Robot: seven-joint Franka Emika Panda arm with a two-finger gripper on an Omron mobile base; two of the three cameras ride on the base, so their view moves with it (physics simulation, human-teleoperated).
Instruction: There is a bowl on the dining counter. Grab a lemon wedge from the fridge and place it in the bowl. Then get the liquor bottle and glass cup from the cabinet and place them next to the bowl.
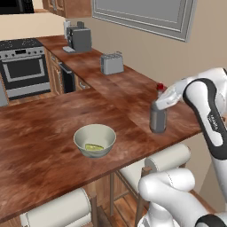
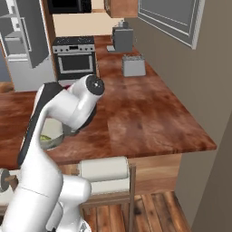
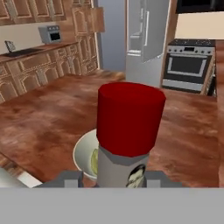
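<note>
Left base view: we see the gripper (image 1: 165, 103) clamped on the liquor bottle (image 1: 158, 116), upright on the dining counter (image 1: 40, 133), near the bowl (image 1: 95, 140) holding the lemon wedge (image 1: 94, 147). Hand view: red cap (image 3: 130, 118), label (image 3: 136, 175) (unreadable).

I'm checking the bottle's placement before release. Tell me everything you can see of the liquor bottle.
The liquor bottle is grey-bodied with a red cap, and the hand view shows a small label near its neck. It stands upright at the wooden dining counter, to the right of the bowl and apart from it. The gripper is closed around its upper part. Whether its base rests on the wood I cannot tell.
</note>
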